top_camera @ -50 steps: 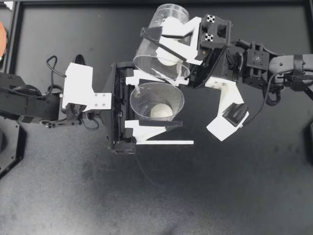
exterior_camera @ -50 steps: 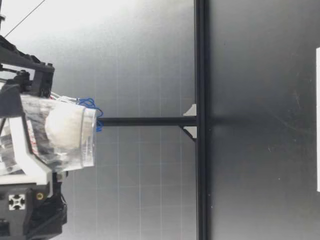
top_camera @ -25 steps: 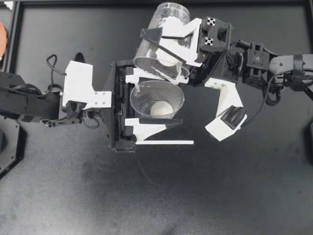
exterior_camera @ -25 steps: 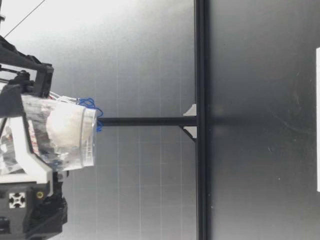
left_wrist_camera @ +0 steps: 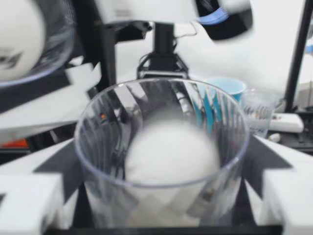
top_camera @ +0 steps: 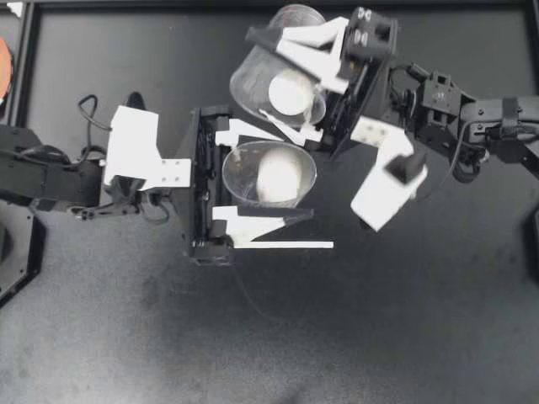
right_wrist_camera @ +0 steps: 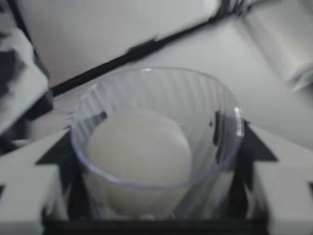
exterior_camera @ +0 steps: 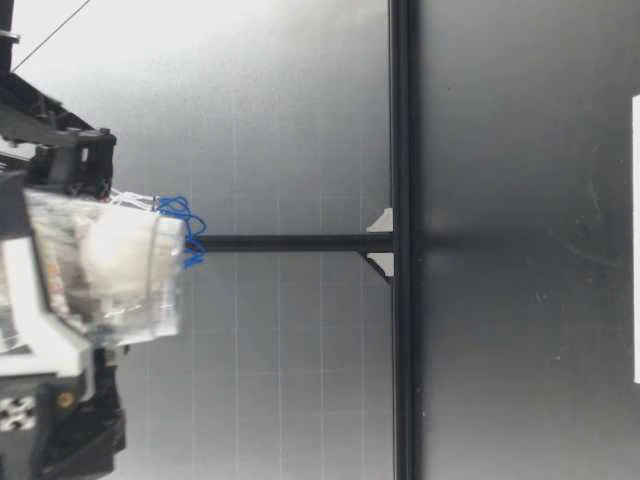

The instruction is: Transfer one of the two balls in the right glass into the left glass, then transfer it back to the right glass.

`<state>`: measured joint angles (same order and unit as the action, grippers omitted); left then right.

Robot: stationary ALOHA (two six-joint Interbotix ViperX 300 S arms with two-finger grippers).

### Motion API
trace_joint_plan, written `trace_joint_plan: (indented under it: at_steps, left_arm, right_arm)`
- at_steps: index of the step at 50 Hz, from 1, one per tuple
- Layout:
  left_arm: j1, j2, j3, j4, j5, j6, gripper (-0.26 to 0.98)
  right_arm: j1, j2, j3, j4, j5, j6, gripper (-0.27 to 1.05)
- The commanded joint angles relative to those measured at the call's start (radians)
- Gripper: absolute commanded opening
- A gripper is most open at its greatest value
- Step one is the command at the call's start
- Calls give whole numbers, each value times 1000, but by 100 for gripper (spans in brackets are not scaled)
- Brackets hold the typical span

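A white ball (top_camera: pixel 278 177) sits in the left glass (top_camera: pixel 238 187) at the centre of the top view, and the left end effector (top_camera: pixel 290 177) pinches that glass. Just above it in the frame, the right end effector (top_camera: pixel 257 76) pinches the tilted right glass (top_camera: pixel 244 84), which holds a second ball (top_camera: pixel 290 91), over the dark bench (top_camera: pixel 337 337).

- Matte black counter (top_camera: pixel 379 337), lightly scuffed.
- Black frame rail (exterior_camera: pixel 401 120) runs along the counter's far edge.
- Pale grey gridded wall (exterior_camera: pixel 290 380) rises behind the counter, brightest high above it.
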<state>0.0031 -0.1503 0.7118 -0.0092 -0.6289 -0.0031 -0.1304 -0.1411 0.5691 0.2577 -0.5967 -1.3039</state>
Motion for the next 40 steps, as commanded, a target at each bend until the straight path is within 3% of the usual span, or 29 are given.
trace_joint_plan:
  at_steps: [1, 12, 21, 33, 40]
  left_arm:
    - [11, -25, -5, -6, -2, -2, 60]
    - [9, -64, 26, -3, 0, 17, 60]
    - [11, -198, 121, 6, 21, 87, 60]
    - [44, -419, 118, 2, 357, 316, 60]
    - [98, -465, 78, 2, 448, 462, 60]
  right_arm:
    - [40, -43, -23, 71, 43, 91, 43]
    - [49, -114, -6, 132, 149, 425, 42]
    - [49, -242, 115, 135, 227, 670, 42]
    - [72, -336, 270, 103, 262, 1017, 42]
    - [123, -322, 279, 54, 224, 1140, 42]
